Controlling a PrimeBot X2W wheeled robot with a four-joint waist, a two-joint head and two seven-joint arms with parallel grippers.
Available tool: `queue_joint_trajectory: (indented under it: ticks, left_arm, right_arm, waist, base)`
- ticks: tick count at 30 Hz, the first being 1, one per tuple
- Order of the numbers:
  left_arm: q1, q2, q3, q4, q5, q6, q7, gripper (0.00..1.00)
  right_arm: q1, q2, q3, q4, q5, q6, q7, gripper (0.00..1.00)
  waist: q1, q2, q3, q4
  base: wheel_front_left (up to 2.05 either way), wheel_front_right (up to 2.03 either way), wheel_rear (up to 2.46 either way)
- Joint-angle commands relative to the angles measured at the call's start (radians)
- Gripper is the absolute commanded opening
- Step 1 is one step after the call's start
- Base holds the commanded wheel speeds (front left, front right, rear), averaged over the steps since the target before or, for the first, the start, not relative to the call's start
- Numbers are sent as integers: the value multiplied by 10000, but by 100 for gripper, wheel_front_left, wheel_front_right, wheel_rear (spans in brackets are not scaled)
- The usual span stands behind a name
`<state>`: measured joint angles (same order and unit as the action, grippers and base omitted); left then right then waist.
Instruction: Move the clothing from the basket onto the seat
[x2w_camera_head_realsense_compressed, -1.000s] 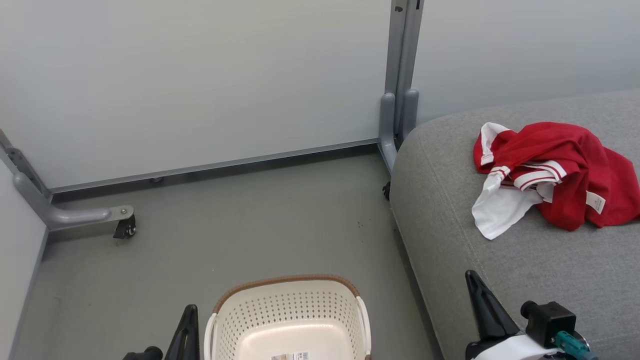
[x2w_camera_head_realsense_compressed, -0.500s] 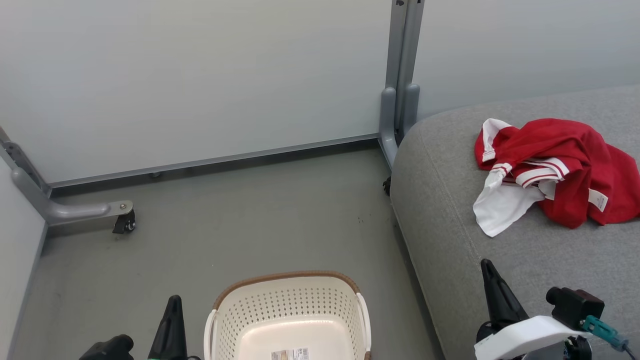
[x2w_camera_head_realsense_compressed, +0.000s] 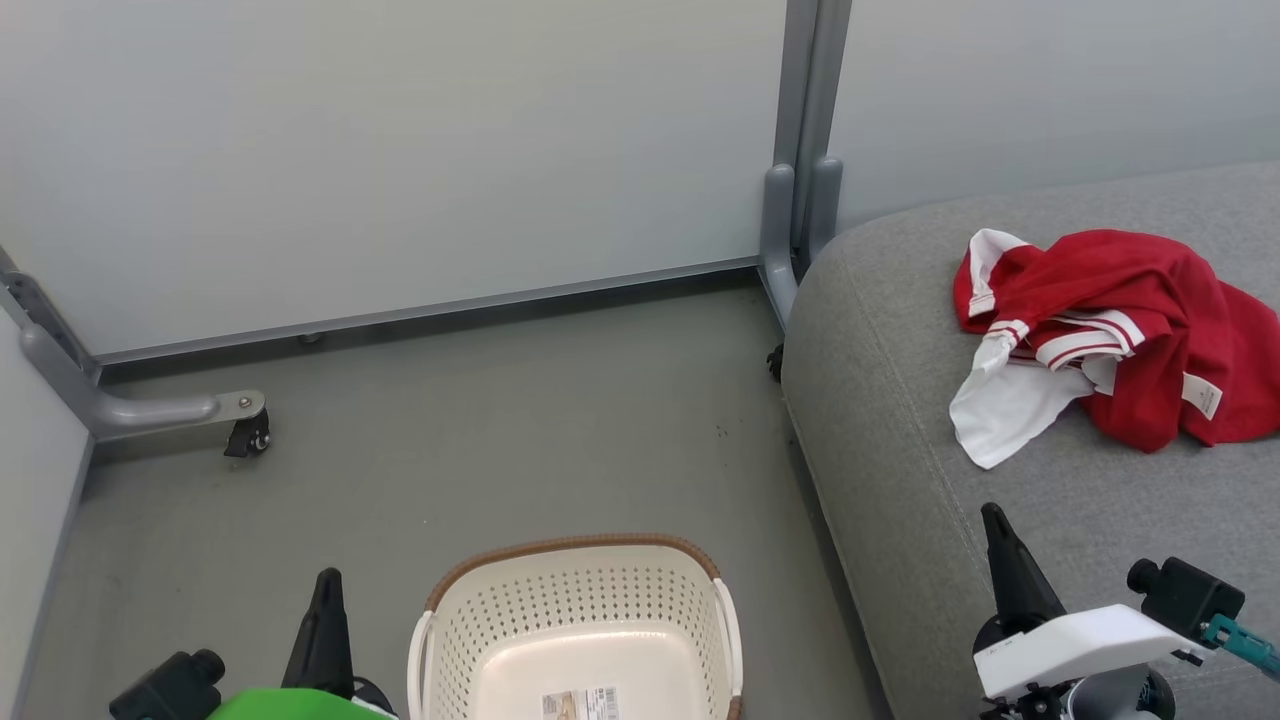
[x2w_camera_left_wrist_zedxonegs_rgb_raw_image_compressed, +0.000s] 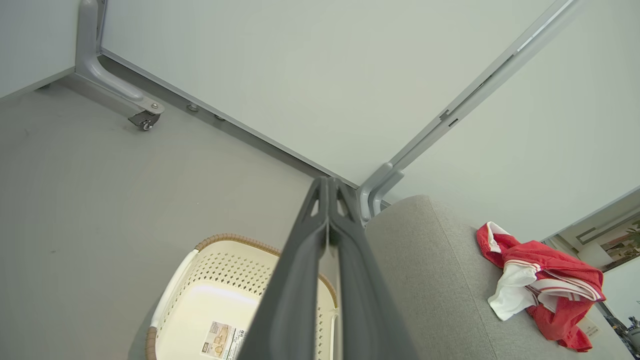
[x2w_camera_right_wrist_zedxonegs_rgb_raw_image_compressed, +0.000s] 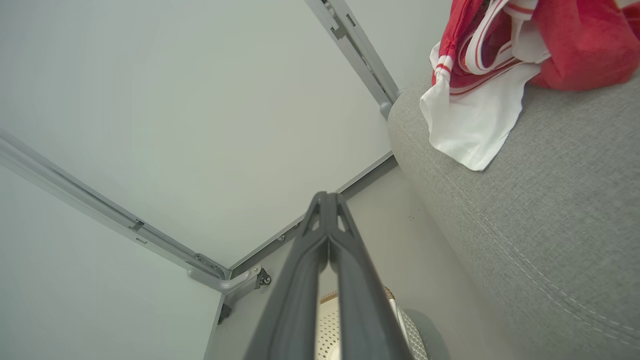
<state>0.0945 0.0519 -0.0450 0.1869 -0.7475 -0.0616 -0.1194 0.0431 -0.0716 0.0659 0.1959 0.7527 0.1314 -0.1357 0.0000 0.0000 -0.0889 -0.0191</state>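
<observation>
Red clothing (x2w_camera_head_realsense_compressed: 1150, 300) on the seat (x2w_camera_head_realsense_compressed: 900, 430) runs past the edge.

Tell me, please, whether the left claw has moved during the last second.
Yes. In the head view the left claw has drifted left and slightly up, widening its gap from the basket, whose rim has barely shifted.

Before me the basket (x2w_camera_head_realsense_compressed: 575, 610) is smooth, faintly glossy perforated plastic with a woven-look brown rim (x2w_camera_head_realsense_compressed: 570, 545), the seat (x2w_camera_head_realsense_compressed: 900, 450) is coarse matt grey cloth with a stitched seam, the clothing (x2w_camera_head_realsense_compressed: 1130, 330) is soft red-and-white fabric, and my own fingers (x2w_camera_left_wrist_zedxonegs_rgb_raw_image_compressed: 297, 280) look like matt dark plastic.
</observation>
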Motion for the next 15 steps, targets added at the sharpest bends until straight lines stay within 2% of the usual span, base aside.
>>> queue_joint_trajectory:
  ticks: [1, 15]
  left_arm:
    - [-365, 100, 83, -94, -372, -72, 76, 0]
    - [-820, 122, 420, 74, -2533, -235, 616, 0]
  right_arm:
    - [-333, -47, -88, -90, 393, -4, 80, 0]
    - [-659, -81, -402, 46, 2600, -4, 597, 0]
  waist:
    - [0, 0, 17, 4]
    - [0, 0, 188, 40]
  base:
    - [0, 0, 0]
    - [0, 0, 0]
